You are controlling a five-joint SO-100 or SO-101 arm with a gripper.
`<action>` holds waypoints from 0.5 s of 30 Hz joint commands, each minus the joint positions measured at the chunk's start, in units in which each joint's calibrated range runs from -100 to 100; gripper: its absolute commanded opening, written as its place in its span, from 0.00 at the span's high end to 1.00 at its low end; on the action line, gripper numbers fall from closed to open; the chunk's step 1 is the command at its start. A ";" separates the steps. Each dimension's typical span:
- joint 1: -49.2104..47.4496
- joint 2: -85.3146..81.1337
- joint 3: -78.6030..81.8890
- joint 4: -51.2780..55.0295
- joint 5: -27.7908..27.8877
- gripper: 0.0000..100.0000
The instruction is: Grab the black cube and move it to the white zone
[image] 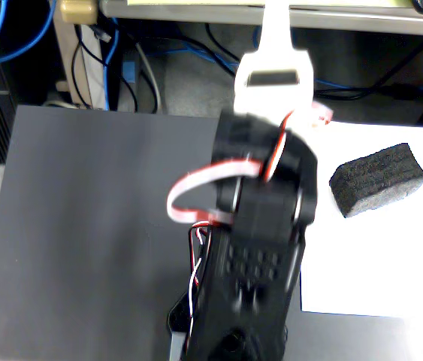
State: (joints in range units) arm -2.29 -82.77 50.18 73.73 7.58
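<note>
The black cube [379, 179], a rough dark foam block, lies on the upper right part of the white zone [376, 263], a white paper sheet at the right of the fixed view. It lies flat and free, with nothing touching it. My arm comes up from the bottom edge as a blurred black body and continues as a white end toward the top centre. The gripper [215, 338] is at that upper end, left of the sheet and well apart from the cube. Its fingers are too blurred and cut off to tell how they stand.
A dark grey mat [91, 226] covers the left and middle of the table under the arm. Behind the mat's far edge are cables, a blue cable [16, 37] among them, and a beige furniture leg [68, 53].
</note>
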 commanded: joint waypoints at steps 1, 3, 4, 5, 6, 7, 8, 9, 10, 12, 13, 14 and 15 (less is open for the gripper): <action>-0.51 -15.13 14.82 -4.09 -0.09 0.64; -0.51 -14.96 19.90 -8.98 -0.82 0.64; -0.51 -14.96 23.80 -13.09 -1.82 0.64; -0.51 -15.04 28.78 -17.47 -2.18 0.64; -0.58 -15.04 33.41 -20.81 -2.18 0.64; -0.58 -15.13 37.31 -22.35 -2.18 0.64; -0.58 -15.13 40.03 -22.35 -2.18 0.64; -0.58 -15.13 42.11 -22.18 -2.13 0.64; -0.58 -15.13 44.65 -20.64 -2.13 0.64; -0.58 -15.04 47.19 -14.81 -2.13 0.67; -0.58 -14.96 47.19 -11.81 -2.13 0.70; -0.58 -14.96 47.19 -8.55 -2.13 0.74; -1.17 -14.79 47.19 -5.20 -2.13 0.75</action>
State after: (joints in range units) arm -2.66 -97.50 98.26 60.63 5.80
